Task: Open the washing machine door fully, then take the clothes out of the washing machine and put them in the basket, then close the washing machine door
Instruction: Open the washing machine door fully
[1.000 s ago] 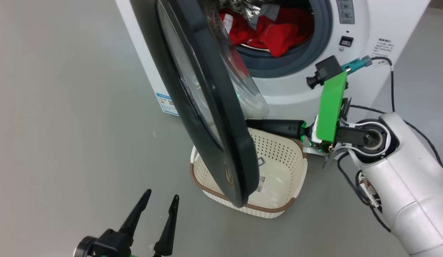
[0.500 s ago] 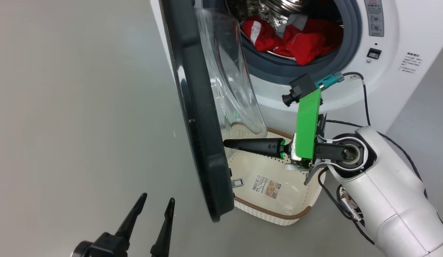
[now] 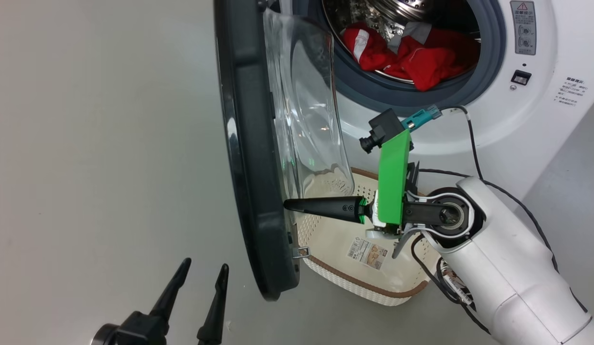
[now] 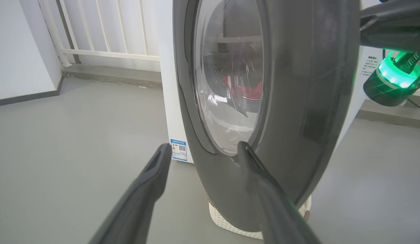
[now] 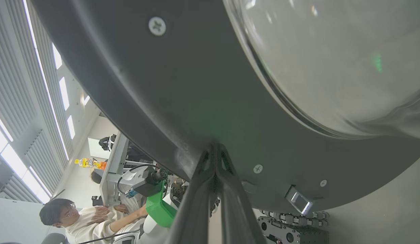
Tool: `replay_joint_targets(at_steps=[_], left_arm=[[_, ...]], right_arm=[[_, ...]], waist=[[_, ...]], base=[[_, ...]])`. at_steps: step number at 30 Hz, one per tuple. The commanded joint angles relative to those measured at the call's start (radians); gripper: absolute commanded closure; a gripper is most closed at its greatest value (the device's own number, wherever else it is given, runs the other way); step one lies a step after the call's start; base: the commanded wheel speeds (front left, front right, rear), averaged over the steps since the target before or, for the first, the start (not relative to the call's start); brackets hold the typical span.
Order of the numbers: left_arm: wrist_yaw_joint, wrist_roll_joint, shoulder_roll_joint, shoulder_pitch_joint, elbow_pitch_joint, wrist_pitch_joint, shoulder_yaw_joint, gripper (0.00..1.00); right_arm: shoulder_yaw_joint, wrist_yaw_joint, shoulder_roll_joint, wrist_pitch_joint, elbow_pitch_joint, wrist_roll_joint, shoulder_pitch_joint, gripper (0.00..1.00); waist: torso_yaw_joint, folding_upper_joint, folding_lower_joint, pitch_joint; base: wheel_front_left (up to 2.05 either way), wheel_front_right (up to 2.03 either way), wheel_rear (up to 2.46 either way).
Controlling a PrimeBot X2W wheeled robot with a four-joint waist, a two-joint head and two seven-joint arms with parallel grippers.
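Door swing: the washing machine door (image 3: 251, 191) is standing wider than a second ago, now nearly edge-on to the head camera (which has itself shifted), and the right gripper (image 3: 286, 205) has followed it round. The right gripper's jaws are pressing together with nothing between them; the joined tips are touching the black inner rim of the door, below the glass bowl and above the metal latch hook (image 3: 302, 250). The left gripper (image 3: 206, 264) is hovering on the outer side of the door, near its lower edge and apart from it, jaws spread wide and gripping nothing. The basket (image 3: 373, 287) is sitting on the floor on the inner side of the door, just beside its lower rim, with a paper label (image 3: 367, 252) lying in its bottom. The clothes (image 3: 416, 55) are lying in the drum of the washing machine (image 3: 541, 120), beyond the door's inner side, well apart from both grippers. A person (image 5: 78, 217) is sitting past the door's edge in the right wrist view.
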Motion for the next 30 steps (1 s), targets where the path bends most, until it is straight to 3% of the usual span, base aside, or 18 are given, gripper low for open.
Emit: replay_joint_targets(at_steps=[1,14,19,21,23,24,30], left_arm=[[0.008,0.003,0.009,-0.019,-0.022,-0.009,0.036,0.00],[0.009,0.005,0.009,-0.027,-0.008,-0.009,0.053,0.00],[0.005,0.006,0.009,-0.034,0.002,-0.009,0.062,0.00],[0.004,0.007,0.009,-0.036,0.004,-0.009,0.068,0.00],[0.003,0.008,0.009,-0.034,0.006,-0.009,0.074,0.00],[0.003,0.009,0.009,-0.033,0.006,-0.009,0.077,0.00],[-0.001,0.013,0.009,-0.021,0.013,-0.009,0.099,0.00]], right_arm=[[0.014,0.008,0.033,-0.006,-0.024,0.000,0.004,1.00],[0.003,0.008,0.028,-0.033,-0.014,-0.011,0.026,1.00],[-0.011,0.008,0.012,-0.052,-0.014,-0.020,0.049,0.68],[-0.015,0.008,0.004,-0.062,-0.012,-0.027,0.060,0.51],[-0.016,0.008,-0.005,-0.068,-0.016,-0.032,0.074,0.10],[-0.018,0.008,-0.010,-0.072,-0.016,-0.034,0.083,0.00],[-0.025,0.008,-0.044,-0.119,-0.021,-0.059,0.142,0.00]], waist=[[0.000,0.0000,0.0000,0.000],[-0.032,0.0000,0.0000,-0.008],[-0.049,0.0000,0.0000,-0.011],[-0.057,0.0000,0.0000,-0.013],[-0.065,0.0000,0.0000,-0.018],[-0.068,0.0000,0.0000,-0.019],[-0.092,0.0000,0.0000,-0.037]], base=[[0.00,0.00,0.00],[0.00,0.00,0.00],[0.00,0.00,0.00],[0.00,0.00,0.00],[0.00,0.00,0.00],[0.00,0.00,0.00],[0.00,0.00,0.00]])
